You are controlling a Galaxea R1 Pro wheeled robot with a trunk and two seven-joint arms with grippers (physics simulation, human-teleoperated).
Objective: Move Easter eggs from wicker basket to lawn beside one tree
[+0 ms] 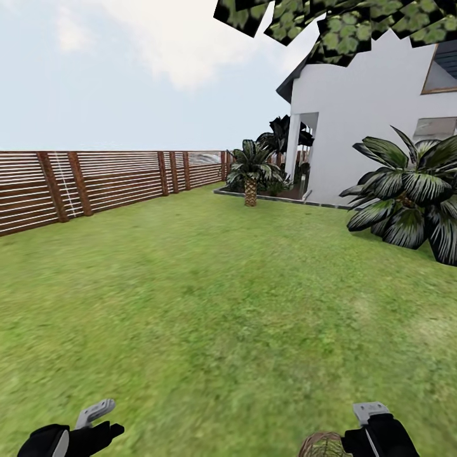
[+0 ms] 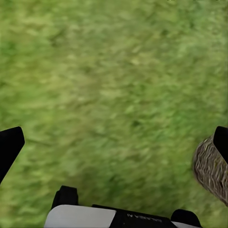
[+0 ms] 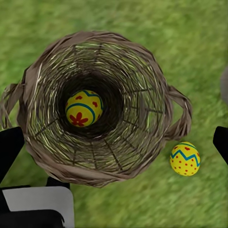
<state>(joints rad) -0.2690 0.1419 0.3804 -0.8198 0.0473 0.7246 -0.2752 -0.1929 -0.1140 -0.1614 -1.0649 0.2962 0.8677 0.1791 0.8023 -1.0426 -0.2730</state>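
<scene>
The wicker basket (image 3: 95, 57) stands on the lawn (image 1: 222, 304), seen from straight above in the right wrist view. One yellow Easter egg (image 3: 83, 108) with a red flower lies at its bottom. A second egg (image 3: 185, 158) lies on the grass just outside the basket, beside a handle. The third egg is out of view. My right gripper (image 3: 114, 147) hovers over the basket, open and holding nothing; it sits at the head view's bottom (image 1: 371, 412) beside the basket's rim (image 1: 324, 444). My left gripper (image 2: 114, 142) is open over bare grass, the basket's side (image 2: 211, 168) near one finger.
A wooden slat fence (image 1: 95, 178) bounds the lawn on the left. A white house (image 1: 362, 127) stands far right, with a short palm (image 1: 251, 171) and a big leafy palm (image 1: 412, 190). Tree canopy leaves (image 1: 343, 25) hang overhead; the trunk is out of view.
</scene>
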